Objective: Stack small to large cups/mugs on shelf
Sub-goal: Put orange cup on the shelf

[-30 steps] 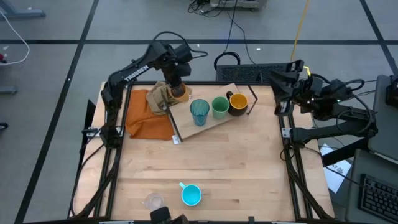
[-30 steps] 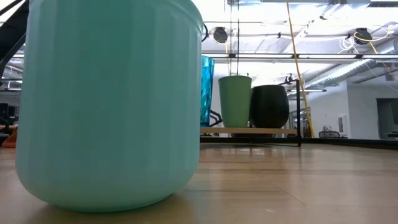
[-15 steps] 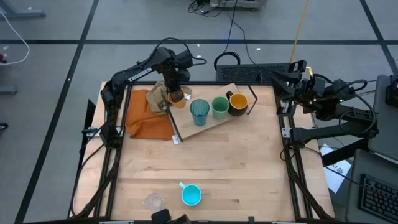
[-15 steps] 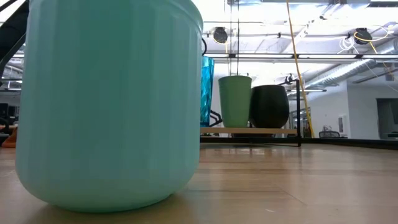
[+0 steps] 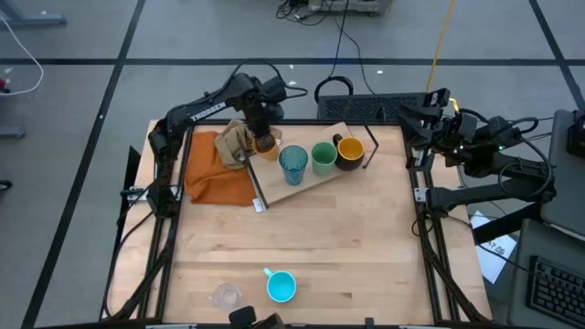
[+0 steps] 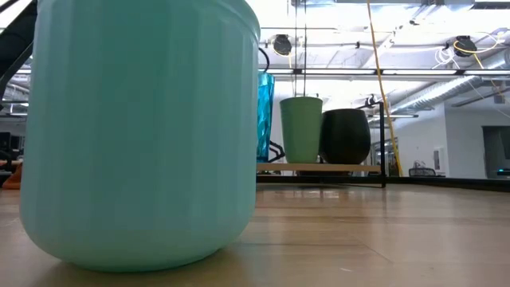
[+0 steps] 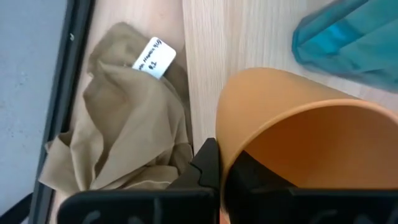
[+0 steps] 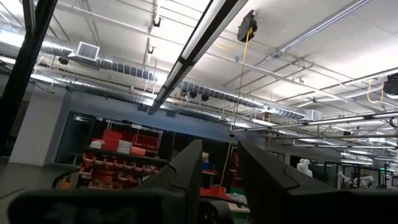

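Orange cup [image 7: 311,134] beside teal tumbler [image 7: 351,40].

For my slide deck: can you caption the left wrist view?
Left end effector shut on the orange cup's rim, above the wooden shelf, beside the teal tumbler.

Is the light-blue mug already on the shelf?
No, in the high view the light-blue mug stands on the table's near edge beside the clear glass, far from the shelf.

Even, bright overhead light falls on the table [image 5: 302,247], with only faint, short shadows. In the low view, ceiling lamps [image 6: 280,44] glare at 12 o'clock, and the nearby light-blue mug [image 6: 139,131] looms soft, slightly out of focus.
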